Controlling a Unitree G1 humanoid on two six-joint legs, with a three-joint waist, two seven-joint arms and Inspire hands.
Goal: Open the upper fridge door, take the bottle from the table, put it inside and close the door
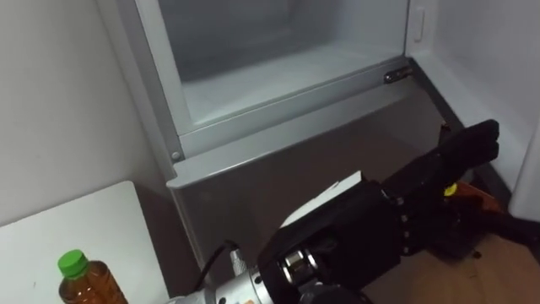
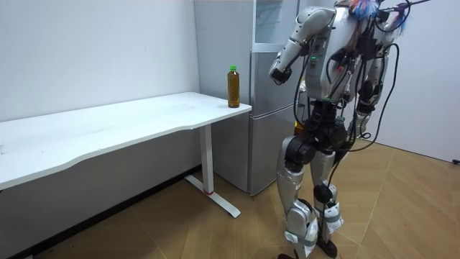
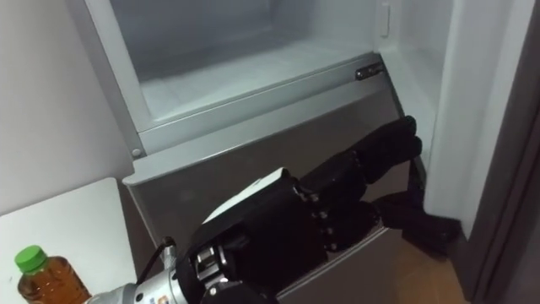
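Fingers (image 1: 456, 152) of my left hand (image 1: 354, 224): stretched out and relaxed, grasping nothing, black, with the back of the hand uppermost. Position: raised in front of the lower fridge door (image 1: 278, 181), below the sill of the upper fridge compartment (image 1: 278, 67), fingertips pointing toward the open upper door; whether they touch the lower fridge door, I cannot tell. Bottle (image 1: 84, 283): amber liquid, green cap, upright on the near corner of the white table (image 1: 51, 236), well apart from my left hand and outside the fridge; in the room view it stands at the table end just beside the fridge. Upper fridge compartment: open, pale inside, with nothing visible on the part of its floor that I see. Upper door (image 3: 481, 127): swung out to my right, its white inner face toward me. Right hand (image 2: 358, 129): hanging low at my side in the room view. Stance: I stand upright on the wooden floor (image 2: 402, 208) facing the fridge, with the table on my left and my left arm lifted and bent at the elbow. Wall (image 1: 51, 101): plain white, behind the table and beside the fridge.
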